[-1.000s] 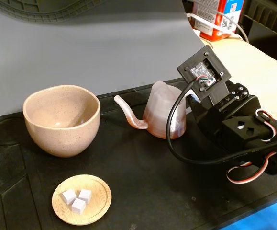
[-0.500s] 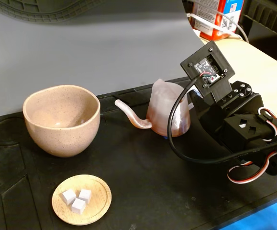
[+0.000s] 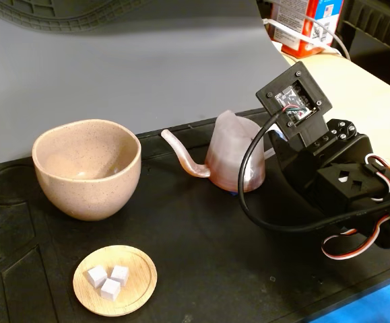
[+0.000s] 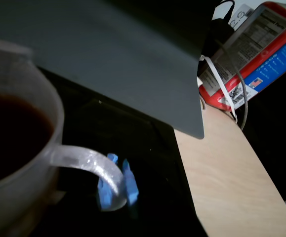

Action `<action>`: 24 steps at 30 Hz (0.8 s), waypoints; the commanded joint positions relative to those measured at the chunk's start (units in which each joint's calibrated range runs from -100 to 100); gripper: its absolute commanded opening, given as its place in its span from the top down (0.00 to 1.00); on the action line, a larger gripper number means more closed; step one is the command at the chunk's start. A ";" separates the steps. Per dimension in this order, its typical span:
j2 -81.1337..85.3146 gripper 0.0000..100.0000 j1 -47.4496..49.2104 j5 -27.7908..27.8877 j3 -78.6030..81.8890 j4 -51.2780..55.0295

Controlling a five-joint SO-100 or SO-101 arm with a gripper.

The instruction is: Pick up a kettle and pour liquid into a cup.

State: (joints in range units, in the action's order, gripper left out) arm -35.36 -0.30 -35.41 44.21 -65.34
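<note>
Standing at the centre of the fixed view, the kettle points its spout left toward the cup at left. In the wrist view, blue fingers appear to hold the kettle's loop handle, lower left; dark liquid fills the kettle.
</note>
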 commanded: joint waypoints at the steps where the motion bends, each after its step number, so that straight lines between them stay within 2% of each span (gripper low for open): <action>1: 5.84 0.99 1.25 -0.41 2.62 -0.42; 7: 21.37 0.99 2.09 -1.88 11.87 4.08; 12: 37.58 0.99 4.07 -2.35 12.05 19.81; 18: 41.42 0.99 7.34 -2.03 4.16 29.84; 24: 41.42 0.99 7.26 -0.56 3.71 30.10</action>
State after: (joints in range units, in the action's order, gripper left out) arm 2.31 6.95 -36.25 52.00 -35.23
